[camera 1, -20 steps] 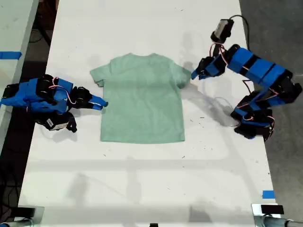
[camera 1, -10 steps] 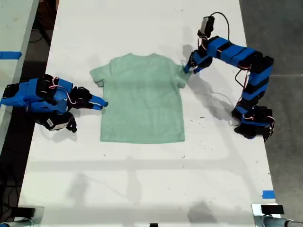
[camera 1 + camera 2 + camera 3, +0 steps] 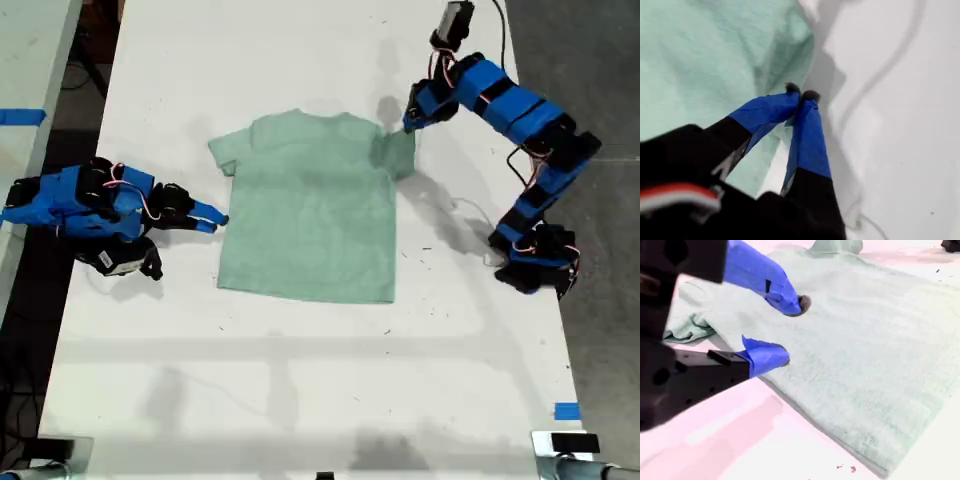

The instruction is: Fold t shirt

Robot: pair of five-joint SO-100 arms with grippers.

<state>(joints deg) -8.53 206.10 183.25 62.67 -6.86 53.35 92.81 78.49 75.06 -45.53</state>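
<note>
Two grippers are seen at the t shirt [image 3: 308, 205], which is spread flat on the white table [image 3: 300, 400] (chest up, neck toward the exterior view's top). My first gripper [image 3: 801, 95] is clenched on the sleeve at the exterior view's right, the fabric pinched and lifted slightly. My second gripper [image 3: 788, 331] is parted, empty, its tips poised at the shirt's opposite side edge.
</note>
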